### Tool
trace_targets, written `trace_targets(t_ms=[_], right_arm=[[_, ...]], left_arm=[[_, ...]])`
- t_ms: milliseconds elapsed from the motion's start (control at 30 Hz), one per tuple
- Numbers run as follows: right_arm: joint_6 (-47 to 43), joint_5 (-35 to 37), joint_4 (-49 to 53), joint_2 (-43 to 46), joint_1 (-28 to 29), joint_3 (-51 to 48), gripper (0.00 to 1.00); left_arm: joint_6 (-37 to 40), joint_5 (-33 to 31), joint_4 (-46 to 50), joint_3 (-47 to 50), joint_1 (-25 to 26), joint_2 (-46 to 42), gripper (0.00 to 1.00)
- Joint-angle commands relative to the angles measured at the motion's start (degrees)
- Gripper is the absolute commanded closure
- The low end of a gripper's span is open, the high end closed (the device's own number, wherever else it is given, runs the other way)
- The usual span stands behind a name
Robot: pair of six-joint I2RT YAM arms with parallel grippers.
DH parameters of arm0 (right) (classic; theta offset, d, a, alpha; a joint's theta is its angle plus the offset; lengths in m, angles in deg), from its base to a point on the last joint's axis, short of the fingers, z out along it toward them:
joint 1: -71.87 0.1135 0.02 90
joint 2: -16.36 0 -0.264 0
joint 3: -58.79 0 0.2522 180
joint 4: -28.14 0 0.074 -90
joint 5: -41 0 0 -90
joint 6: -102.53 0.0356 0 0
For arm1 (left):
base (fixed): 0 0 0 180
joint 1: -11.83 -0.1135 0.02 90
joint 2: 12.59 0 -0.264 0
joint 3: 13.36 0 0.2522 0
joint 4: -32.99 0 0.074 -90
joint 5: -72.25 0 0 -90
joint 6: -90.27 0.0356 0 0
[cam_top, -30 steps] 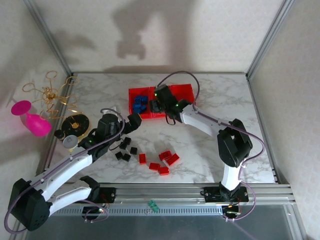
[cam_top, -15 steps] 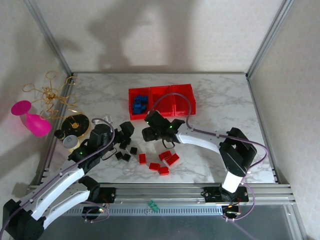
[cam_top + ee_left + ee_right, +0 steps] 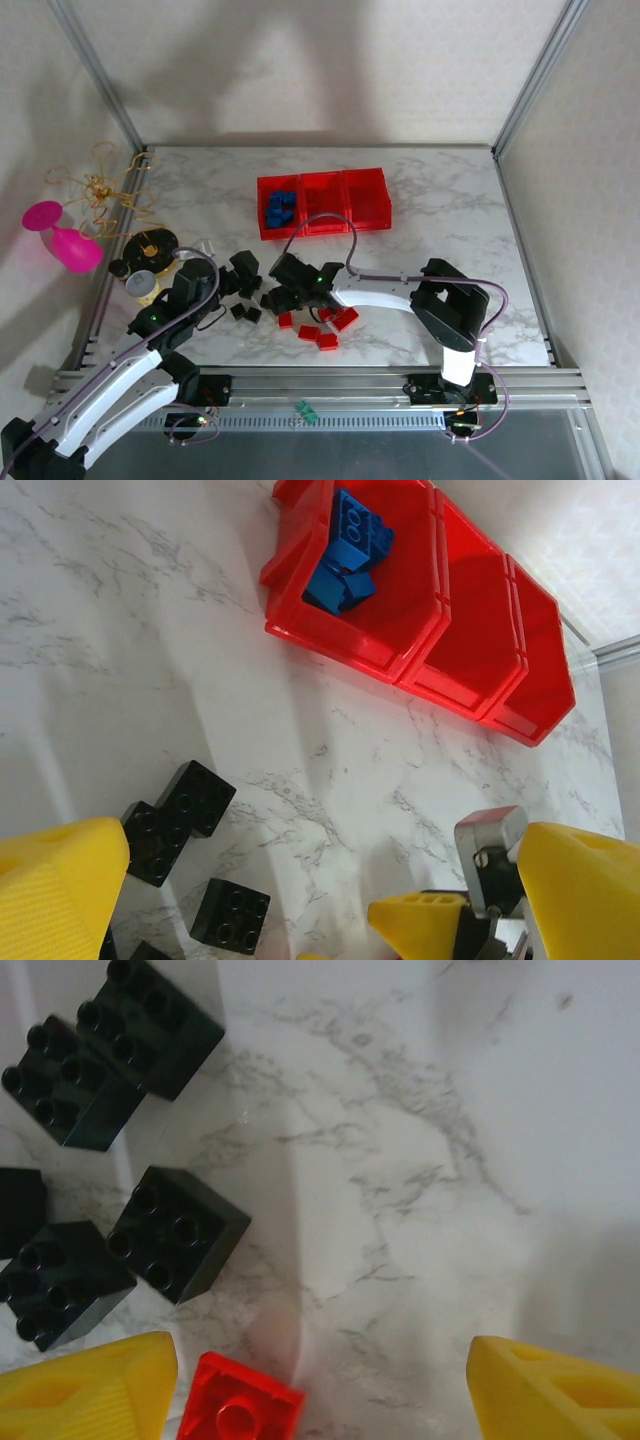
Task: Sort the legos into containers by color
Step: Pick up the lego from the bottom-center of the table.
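Three joined red bins (image 3: pixel 345 215) stand at the back centre; the left bin (image 3: pixel 400 630) holds several blue legos (image 3: pixel 280 207) (image 3: pixel 348 548). The other two bins look bare. Black legos (image 3: pixel 241 312) (image 3: pixel 190 800) (image 3: pixel 180 1232) and red legos (image 3: pixel 327 341) lie loose on the marble near the front. My left gripper (image 3: pixel 240 272) (image 3: pixel 320 890) is open, well above the black legos. My right gripper (image 3: pixel 284 292) (image 3: pixel 320 1385) is open beside them, with one red lego (image 3: pixel 240 1408) on the table by its left finger (image 3: pixel 90 1380). Nothing is held.
A pink goblet (image 3: pixel 62 238), gold wire shapes (image 3: pixel 100 190) and a small round yellow-black disc (image 3: pixel 152 245) sit at the left edge. A small green piece (image 3: pixel 305 412) lies on the front rail. The metal frame posts bound the table at the back corners.
My right arm has swung from the bins down and left to the loose legos. My left gripper has drawn back toward the front left.
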Motion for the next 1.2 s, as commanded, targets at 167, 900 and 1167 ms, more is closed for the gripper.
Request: trace_targets(t_ms=[167, 900, 1167], right_arm=[[3.51, -0.31, 2.03, -3.16, 4.74, 2.08, 0.27], [4.48, 2.84, 4.45, -1.90, 4.87, 3.59, 0.67], [0.51, 3.54, 5.21, 3.88, -1.44, 4.91, 0.67]], left_arm=[[-2.38, -2.34, 2.91, 2.87, -0.51, -3.90, 0.00], [-2.31, -1.56, 1.85, 2.27, -0.51, -4.13, 0.00], [-0.84, -1.24, 0.07, -0.81, -0.51, -1.03, 0.00]])
